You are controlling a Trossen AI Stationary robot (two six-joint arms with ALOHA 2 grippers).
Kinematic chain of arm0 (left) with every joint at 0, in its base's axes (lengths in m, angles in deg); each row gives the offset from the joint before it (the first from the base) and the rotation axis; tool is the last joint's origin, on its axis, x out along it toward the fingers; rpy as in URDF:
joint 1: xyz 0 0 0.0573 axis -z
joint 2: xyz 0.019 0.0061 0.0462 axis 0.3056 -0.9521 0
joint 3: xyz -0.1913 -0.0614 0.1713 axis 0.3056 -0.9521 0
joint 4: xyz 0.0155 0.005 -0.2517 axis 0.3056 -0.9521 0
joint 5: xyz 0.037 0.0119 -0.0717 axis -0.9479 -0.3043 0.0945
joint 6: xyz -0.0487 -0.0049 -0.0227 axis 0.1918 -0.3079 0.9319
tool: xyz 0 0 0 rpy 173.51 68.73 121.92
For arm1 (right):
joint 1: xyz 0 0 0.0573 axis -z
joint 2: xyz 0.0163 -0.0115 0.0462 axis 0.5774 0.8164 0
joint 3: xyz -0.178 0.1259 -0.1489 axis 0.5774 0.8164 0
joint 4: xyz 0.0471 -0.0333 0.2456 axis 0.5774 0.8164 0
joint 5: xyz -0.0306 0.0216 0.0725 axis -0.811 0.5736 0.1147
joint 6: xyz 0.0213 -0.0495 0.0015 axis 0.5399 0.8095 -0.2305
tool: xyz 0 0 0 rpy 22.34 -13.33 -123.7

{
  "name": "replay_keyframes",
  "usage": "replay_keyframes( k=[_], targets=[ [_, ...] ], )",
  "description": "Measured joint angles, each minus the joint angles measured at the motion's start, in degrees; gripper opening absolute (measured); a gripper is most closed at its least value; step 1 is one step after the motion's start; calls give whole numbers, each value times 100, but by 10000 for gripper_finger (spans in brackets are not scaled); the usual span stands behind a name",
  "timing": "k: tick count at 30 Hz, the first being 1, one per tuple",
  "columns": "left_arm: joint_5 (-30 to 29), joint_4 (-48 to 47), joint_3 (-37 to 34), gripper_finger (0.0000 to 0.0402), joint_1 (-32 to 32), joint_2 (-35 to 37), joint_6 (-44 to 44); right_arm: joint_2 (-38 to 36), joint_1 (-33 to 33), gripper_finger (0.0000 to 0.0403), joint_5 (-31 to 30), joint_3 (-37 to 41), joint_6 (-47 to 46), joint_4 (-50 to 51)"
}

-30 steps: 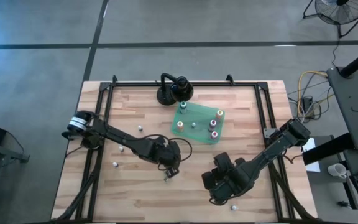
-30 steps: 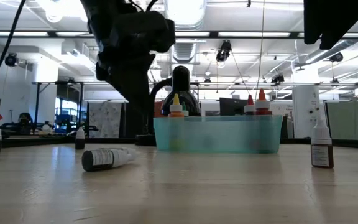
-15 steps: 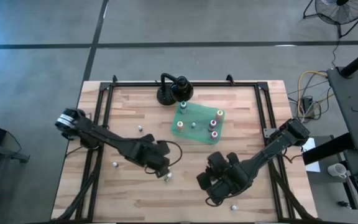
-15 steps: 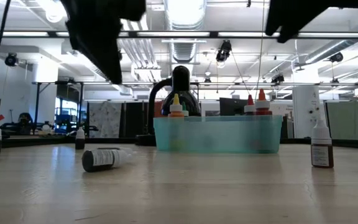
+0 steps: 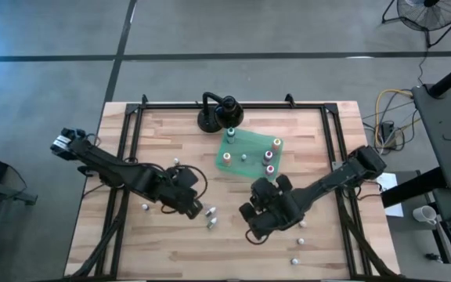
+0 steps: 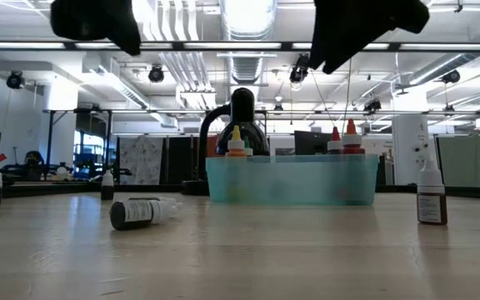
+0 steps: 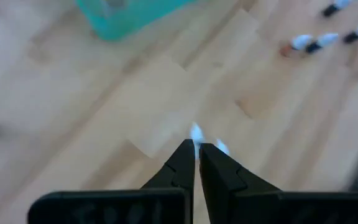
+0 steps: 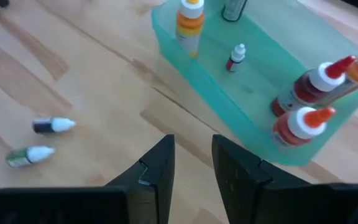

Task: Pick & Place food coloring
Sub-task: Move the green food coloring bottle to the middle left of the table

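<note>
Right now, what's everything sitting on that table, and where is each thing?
Green tray: one, teal, centre back of table.
Bottles in tray: about five upright, orange and red caps among them.
Loose bottles: several, whitish, scattered on the wood; two lying at centre front.
Black stand: one, behind the tray.
Table: one, light wood with black frame.
Left gripper: shut, empty, beside the two lying bottles.
Right gripper: jaws slightly apart, empty, in front of the tray.

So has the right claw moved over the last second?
Yes. In the high view the right claw has shifted away from the table's near edge toward the green tray, and a little toward the left arm's side.
</note>
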Motion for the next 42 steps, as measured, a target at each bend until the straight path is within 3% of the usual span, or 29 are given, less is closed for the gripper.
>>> replay_keyframes(
  k=[7,13,22,35,42],
  targets=[
    [1300,7,0,0,0,342,-353,-4,-13,100,257,0,-245,-772],
    [1997,-27,0,0,51,379,-893,22,-126,100,454,0,-226,-1985],
    [2122,-31,-1,0,85,357,-873,31,-117,100,457,35,208,-2426],
    [2873,-30,-2,0,90,357,-455,31,-80,90,499,-61,317,-2829],
    [2889,-29,-2,0,72,357,-623,31,-58,88,494,-66,427,-2893]
  ],
)
